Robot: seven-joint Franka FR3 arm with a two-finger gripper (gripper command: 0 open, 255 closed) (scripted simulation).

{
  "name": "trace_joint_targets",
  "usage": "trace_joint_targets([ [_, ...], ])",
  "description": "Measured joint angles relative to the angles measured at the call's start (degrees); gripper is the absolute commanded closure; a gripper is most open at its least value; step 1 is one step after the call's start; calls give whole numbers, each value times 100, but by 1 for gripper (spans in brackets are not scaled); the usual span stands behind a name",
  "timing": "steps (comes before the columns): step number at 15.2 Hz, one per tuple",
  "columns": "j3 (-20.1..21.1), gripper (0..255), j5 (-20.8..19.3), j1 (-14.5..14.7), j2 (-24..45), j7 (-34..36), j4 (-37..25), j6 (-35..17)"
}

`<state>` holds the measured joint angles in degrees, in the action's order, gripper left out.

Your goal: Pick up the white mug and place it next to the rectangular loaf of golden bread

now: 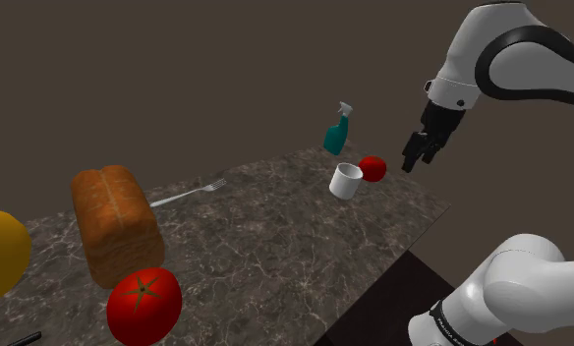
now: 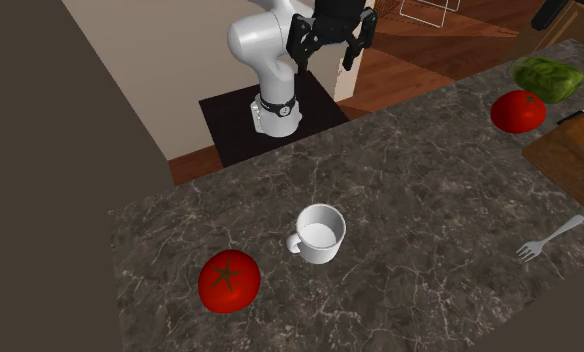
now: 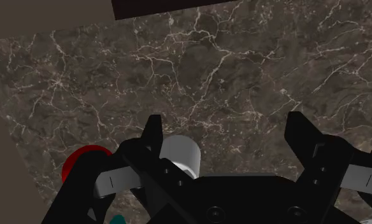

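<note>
Arm [image 1: 460, 69] bent at the elbow, wrist angled down toward the counter [image 1: 275, 256]. Claw [image 1: 419, 162] released, fingers apart, nothing between them. It hovers above counter level, on the arm's side of the mug [image 1: 345, 181]. Mug stands upright on the counter: long axis vertical, mouth up, handle toward the tomato [image 1: 373, 168] just beside it. Mug lies below the claw, toward the shoulder view's left, not touching it. Fork [image 1: 187, 195] farther along. Loaf [image 1: 116, 224] well apart at the far end.
</note>
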<state>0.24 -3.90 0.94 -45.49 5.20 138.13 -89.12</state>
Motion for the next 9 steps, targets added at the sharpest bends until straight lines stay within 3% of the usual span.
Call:
trace_joint_targets([
  [3,-36,0,-15,-19,156,1,51,-255],
  [9,-194,0,-68,-99,930,30,422,-1652],
])
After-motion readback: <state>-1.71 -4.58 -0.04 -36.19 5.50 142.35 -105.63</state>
